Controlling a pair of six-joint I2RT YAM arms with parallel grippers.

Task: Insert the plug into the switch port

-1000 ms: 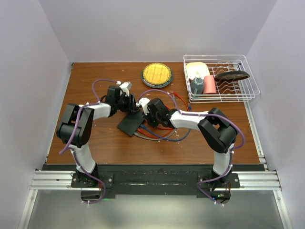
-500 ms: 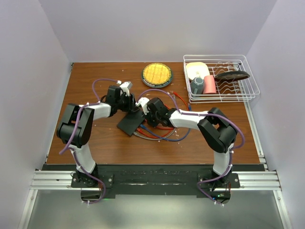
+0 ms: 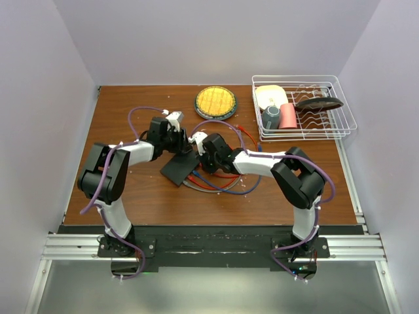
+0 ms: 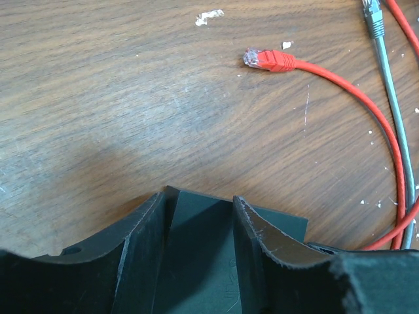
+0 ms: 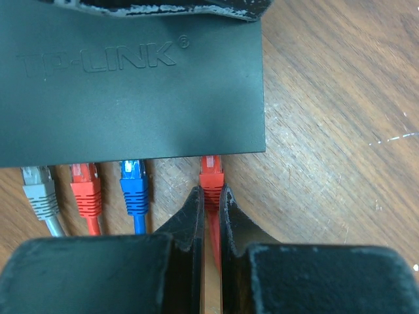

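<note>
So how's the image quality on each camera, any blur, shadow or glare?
Top external view: even light, sharp, but the switch is a dark blot. Left wrist view: table crisp, mild sheen, soft shadow beside the left gripper. Right wrist view: switch lettering and red plug sharp.

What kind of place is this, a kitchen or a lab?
Most likely a robot test bench: two arms bolted to a metal rail, blank walls boxing in the table, and unrelated props, a network switch and a dish rack.
</note>
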